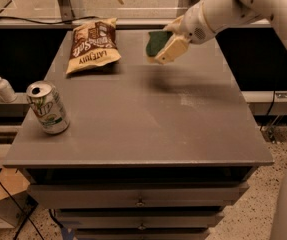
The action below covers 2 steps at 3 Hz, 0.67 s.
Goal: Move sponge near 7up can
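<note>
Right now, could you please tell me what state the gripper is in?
Gripper: closed, holding the sponge in the air above the far side of the table, well apart from the 7up can.

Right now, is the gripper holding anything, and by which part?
The gripper holds the sponge in the air over the back of the table, gripped at its upper right end.

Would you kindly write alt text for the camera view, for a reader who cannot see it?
The robot's claw holds the sponge above the far side of a grey table. The 7up can stands near its left edge, and a chip bag lies at the back.
</note>
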### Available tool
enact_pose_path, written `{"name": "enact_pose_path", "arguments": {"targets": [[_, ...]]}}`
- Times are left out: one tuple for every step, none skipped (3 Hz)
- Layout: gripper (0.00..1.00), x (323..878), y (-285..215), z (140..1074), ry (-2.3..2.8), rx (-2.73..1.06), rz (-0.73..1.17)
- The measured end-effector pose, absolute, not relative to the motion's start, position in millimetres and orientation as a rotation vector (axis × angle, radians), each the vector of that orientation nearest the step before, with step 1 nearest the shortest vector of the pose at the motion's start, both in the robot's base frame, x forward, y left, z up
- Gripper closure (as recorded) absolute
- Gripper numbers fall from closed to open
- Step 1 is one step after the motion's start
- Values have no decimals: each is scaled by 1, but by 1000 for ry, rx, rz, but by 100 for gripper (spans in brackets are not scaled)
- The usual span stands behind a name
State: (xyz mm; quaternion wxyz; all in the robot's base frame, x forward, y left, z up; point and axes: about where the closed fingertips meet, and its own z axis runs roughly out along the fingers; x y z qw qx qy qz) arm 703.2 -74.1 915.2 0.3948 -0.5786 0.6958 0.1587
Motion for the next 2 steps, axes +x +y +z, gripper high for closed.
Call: {"name": "enact_pose_path", "arguments": {"targets": [[100, 643, -36, 904, 1645, -1648, 462], [100, 593, -3, 885, 1538, -1780, 542]]}}
